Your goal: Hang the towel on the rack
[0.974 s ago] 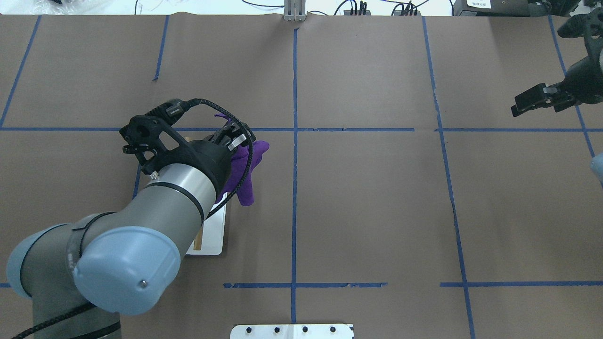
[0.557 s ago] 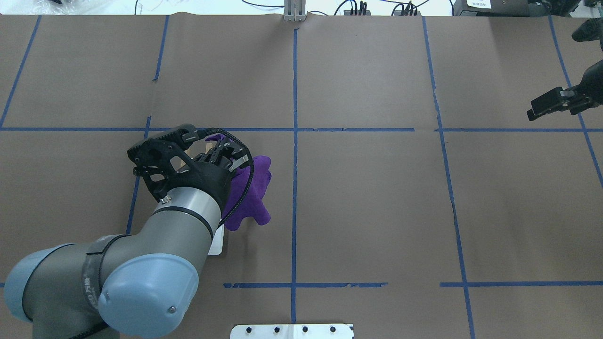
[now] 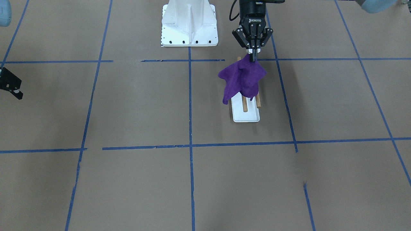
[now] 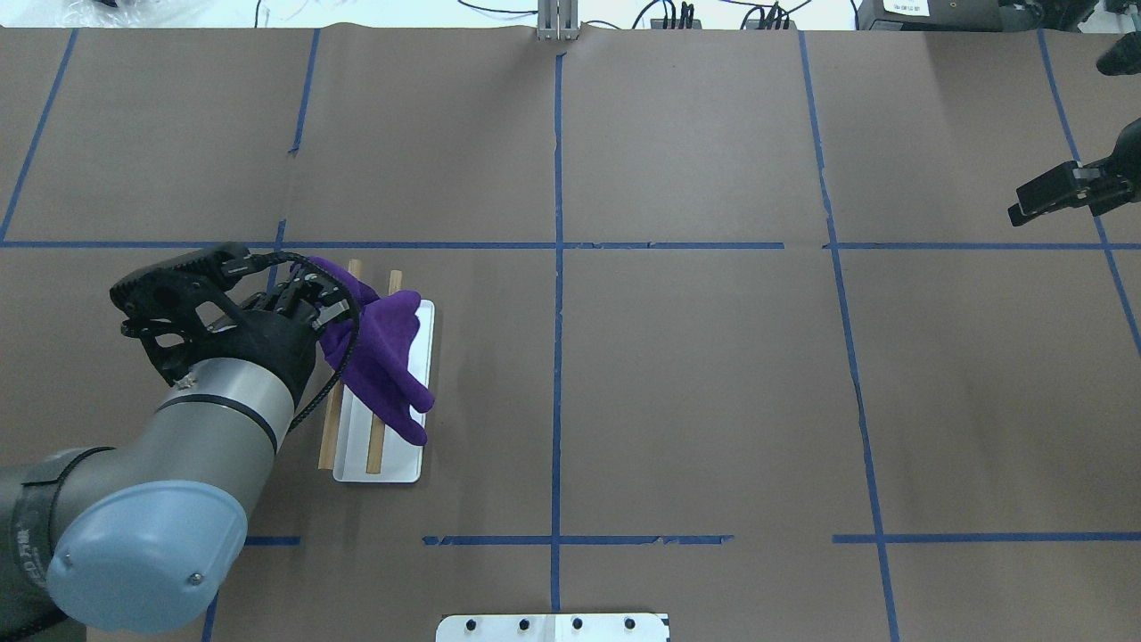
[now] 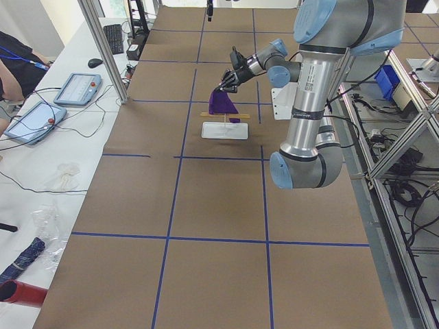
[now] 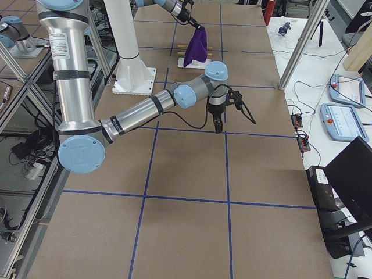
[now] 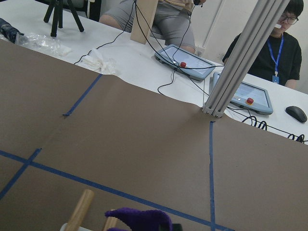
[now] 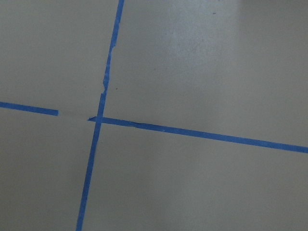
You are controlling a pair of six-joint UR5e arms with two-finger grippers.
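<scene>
The purple towel (image 3: 242, 80) hangs bunched from my left gripper (image 3: 253, 58), which is shut on its top corner. It hangs over the robot-side end of the rack (image 3: 246, 116), a white base with two wooden dowels (image 3: 245, 105). I cannot tell whether the towel touches the dowels. In the overhead view the towel (image 4: 383, 357) lies across both dowels (image 4: 375, 453), with my left gripper (image 4: 310, 290) at the rack's (image 4: 397, 468) left side. A towel tip (image 7: 139, 219) shows in the left wrist view. My right gripper (image 4: 1034, 201) is far to the right, open and empty.
The large white bolted pedestal (image 3: 189, 22) stands behind the rack at the robot's side. Blue tape lines (image 3: 190, 96) cross the brown table cover. Tablets (image 5: 72, 89) and cables lie on the white bench beyond the table's far edge, where people sit.
My left gripper has carried the towel leftward, from the rack's right side to over it, so both dowels now show. My right gripper has drawn back toward the right edge.
</scene>
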